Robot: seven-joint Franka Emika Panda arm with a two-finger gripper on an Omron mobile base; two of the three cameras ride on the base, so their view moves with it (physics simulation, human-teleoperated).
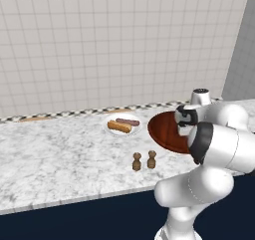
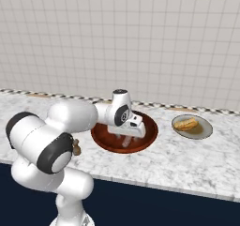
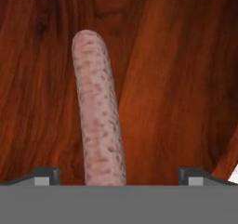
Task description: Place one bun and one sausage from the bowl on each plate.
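**Over the bowl, the claw stood wide above the last sausage**

Directly beneath the claw (image 2: 125, 138), a pale speckled sausage (image 3: 98, 111) lay lengthwise on the glossy floor of the reddish-brown bowl (image 2: 145, 136). The two fingertips (image 3: 44, 175) stood far apart, one to each side of the sausage with bare wood between, gripping nothing; that spread looked chosen so the fingers could drop astride the sausage and pinch across its width. To the claw's right, well apart, sat a white plate (image 2: 204, 131) carrying only a bun (image 2: 186, 123), so this sausage probably belonged there. To its left, another plate (image 1: 110, 130) already held a bun (image 1: 119, 126) and a sausage (image 1: 128, 121), with two small brown shakers (image 1: 144, 160) nearer the counter edge.
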